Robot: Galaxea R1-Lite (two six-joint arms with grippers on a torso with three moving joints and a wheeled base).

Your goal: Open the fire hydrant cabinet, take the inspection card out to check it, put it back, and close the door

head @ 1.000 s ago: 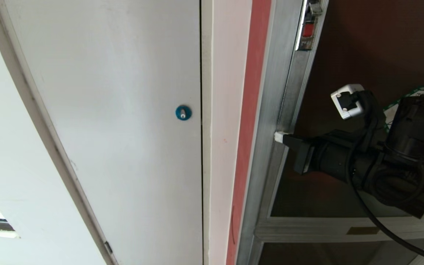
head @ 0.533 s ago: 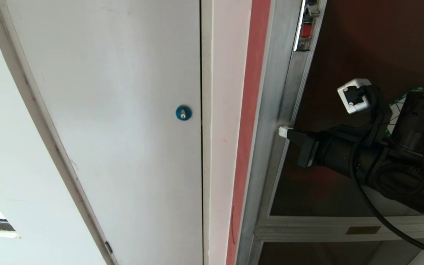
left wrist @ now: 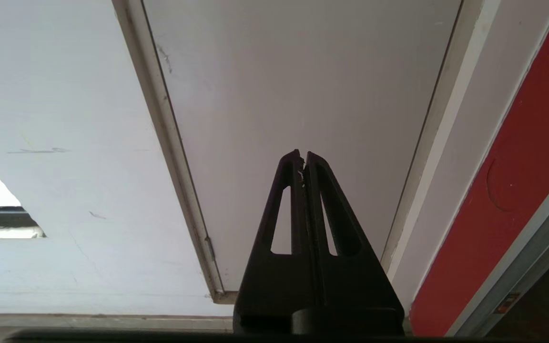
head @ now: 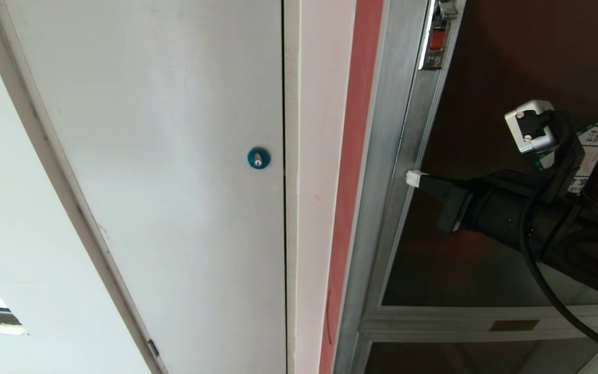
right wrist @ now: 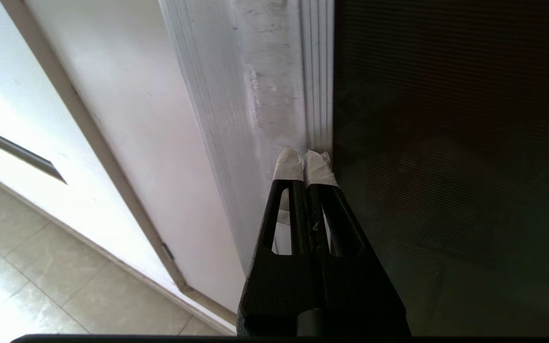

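While the jaws of the right gripper (head: 414, 178) are pressed together with nothing between them, their white-taped tips are set against the inner edge of the silver frame of the door (head: 486, 104), right where metal meets dark glass. Compared with a second ago, the tips are seen higher and further right along that frame, and the black wrist behind them has shifted the same way. More of the green-bordered sticker (head: 592, 143) on the glass is now uncovered beside the arm. The door's red latch (head: 436, 40) is seen further up the frame. The fire hydrant cabinet (head: 377, 322) is noted at the right of the head view, its glass door shut or nearly so; the inspection card is not seen. A red wall strip (head: 351, 156) and a white panel door (head: 148, 156) with a blue lock (head: 258, 158) lie to the left, unchanged. The left gripper (left wrist: 302, 157) is held idle before the white panel, jaws pressed together.
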